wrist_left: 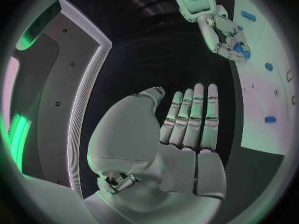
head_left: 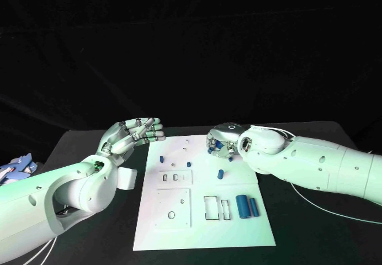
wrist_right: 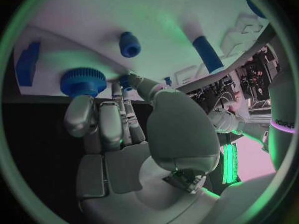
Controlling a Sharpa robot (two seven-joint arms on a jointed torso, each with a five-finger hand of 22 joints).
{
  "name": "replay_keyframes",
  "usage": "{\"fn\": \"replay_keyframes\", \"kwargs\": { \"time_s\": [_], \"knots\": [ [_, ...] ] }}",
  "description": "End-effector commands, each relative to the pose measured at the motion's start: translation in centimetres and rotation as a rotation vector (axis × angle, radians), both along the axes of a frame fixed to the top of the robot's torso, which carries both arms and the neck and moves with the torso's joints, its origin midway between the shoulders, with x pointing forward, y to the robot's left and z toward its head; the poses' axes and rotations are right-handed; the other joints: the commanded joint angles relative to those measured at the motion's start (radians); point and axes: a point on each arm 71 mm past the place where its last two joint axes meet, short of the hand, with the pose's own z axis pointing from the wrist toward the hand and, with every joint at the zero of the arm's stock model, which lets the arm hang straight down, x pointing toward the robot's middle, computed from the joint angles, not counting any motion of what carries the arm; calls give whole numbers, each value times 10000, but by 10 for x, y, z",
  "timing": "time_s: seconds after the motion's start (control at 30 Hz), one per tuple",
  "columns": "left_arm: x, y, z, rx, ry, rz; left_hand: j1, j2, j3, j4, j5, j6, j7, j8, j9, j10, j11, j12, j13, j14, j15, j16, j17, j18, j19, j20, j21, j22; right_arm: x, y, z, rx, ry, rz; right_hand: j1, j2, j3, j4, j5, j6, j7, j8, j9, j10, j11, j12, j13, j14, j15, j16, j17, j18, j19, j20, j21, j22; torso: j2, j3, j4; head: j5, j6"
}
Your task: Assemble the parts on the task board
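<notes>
Reaching over the far right corner of the task board (head_left: 203, 223), the right robot hand (head_left: 223, 144) hangs with its fingers pointing down at a blue gear (wrist_right: 82, 81), which sits at the board's far edge. In the right wrist view the fingertips (wrist_right: 127, 82) lie right against the toothed rim, but whether they pinch it or only touch it I cannot tell. Judging by the task, the hand is there either to seat the gear or to lift it toward its place.

The left robot hand (head_left: 131, 135) is raised just off the board's far left edge, fingers straight, close side by side and holding nothing. It looks parked out of the way so the other arm has the board to itself.

Other parts wait on the white plate: a small blue peg (wrist_right: 129, 44) stands upright near the gear, a blue cylinder (wrist_right: 207, 54) lies flat just in front of it, and two larger blue cylinders (head_left: 248, 207) lie side by side near the right edge, next to a rectangular slot (head_left: 211, 207). Cut-outs in the middle of the board appear unfilled, so most of the assembly seems left to do. The board rests flat on the black surface (head_left: 318, 221).
</notes>
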Motion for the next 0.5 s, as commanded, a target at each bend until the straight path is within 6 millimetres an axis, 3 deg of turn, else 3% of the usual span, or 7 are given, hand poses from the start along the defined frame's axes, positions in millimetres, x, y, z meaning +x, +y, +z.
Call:
{"fn": "replay_keyframes", "kwargs": {
  "time_s": [0.03,0.2,0.37,0.5],
  "knots": [
    [-1,-2,2,-75,-61,-246,-21,-110,45,7,-27,6,309,-58,-11,26,65,-72,-12,59,6,-65,13,133,57,8,-6,-16,0,0,0,-168,2,-28,25,131,94,42,-44,167,-23,103,85,176,-33,101,48,311,-80,117,92,-212,114,0,115,173,44,32,0,10,14],
    [0,-1,1,-54,-28,-236,-21,-110,45,7,-27,6,309,-58,-11,26,65,-72,-12,59,6,-65,13,133,57,8,-6,-16,0,1,2,65,-196,-5,53,297,178,144,-53,442,-157,328,303,452,-158,256,157,316,-175,272,208,-253,232,-76,296,460,78,58,-3,12,27],
    [0,0,1,-32,2,-214,-30,-118,52,13,-30,-2,317,-68,-13,20,72,-91,-13,55,11,-76,17,132,56,10,-13,-23,0,1,6,461,-645,-41,227,589,404,168,-403,621,-277,597,619,650,-268,364,276,318,-276,396,277,-288,324,-171,440,697,93,66,5,4,39],
    [0,0,1,-15,27,-198,-32,-120,57,16,-32,-8,322,-74,-15,15,76,-102,-13,53,14,-83,20,131,56,10,-16,-28,-1,2,9,708,-922,-85,289,636,512,130,-551,595,-279,692,773,637,-279,356,312,309,-285,421,264,-291,318,-195,457,731,107,73,7,7,53]
  ]
}}
